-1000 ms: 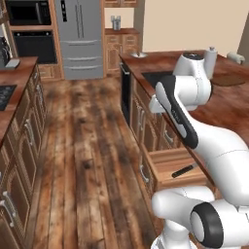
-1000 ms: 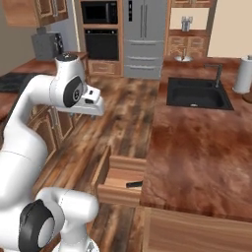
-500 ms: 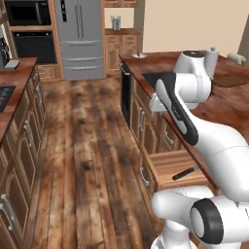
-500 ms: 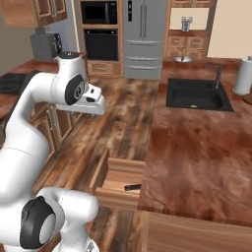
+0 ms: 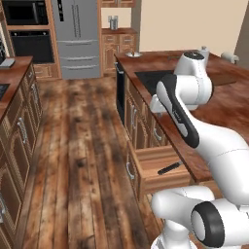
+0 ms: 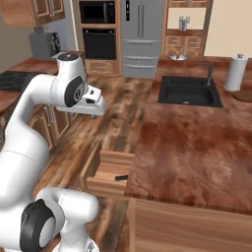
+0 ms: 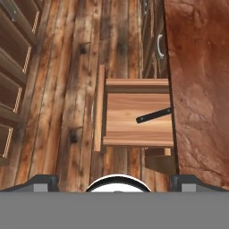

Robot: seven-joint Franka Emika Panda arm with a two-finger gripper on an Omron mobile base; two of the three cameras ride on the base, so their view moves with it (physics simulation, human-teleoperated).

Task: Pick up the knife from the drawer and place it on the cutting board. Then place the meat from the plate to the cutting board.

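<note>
The drawer (image 7: pixel 134 118) stands pulled out from under the reddish countertop, also visible as the drawer (image 5: pixel 158 168) and the drawer (image 6: pixel 110 170). Inside it lies the knife (image 7: pixel 153 115), dark and slim, slanted toward the counter side; the knife (image 5: pixel 169 168) and the knife (image 6: pixel 121 177) show as a short dark bar. My gripper (image 7: pixel 114 182) hangs high above the drawer, looking straight down, open, its fingertips (image 7: pixel 42 181) wide apart and empty. The hand (image 6: pixel 93 106) hovers over the floor beside the counter. A dark rounded cutting board (image 6: pixel 243 95) sits at the counter's far right.
A black sink (image 6: pixel 189 91) with a faucet is set into the counter (image 6: pixel 197 152); a paper towel roll (image 6: pixel 235 72) stands behind it. Cabinet fronts (image 7: pixel 13 67) line the far side of the wooden floor (image 5: pixel 82 146). A fridge (image 5: pixel 78 36) and oven stand at the back.
The arm has shifted only slightly, the hand dipping a little over the open drawer. Drawer and knife lie as before, and the fingers stay wide.
</note>
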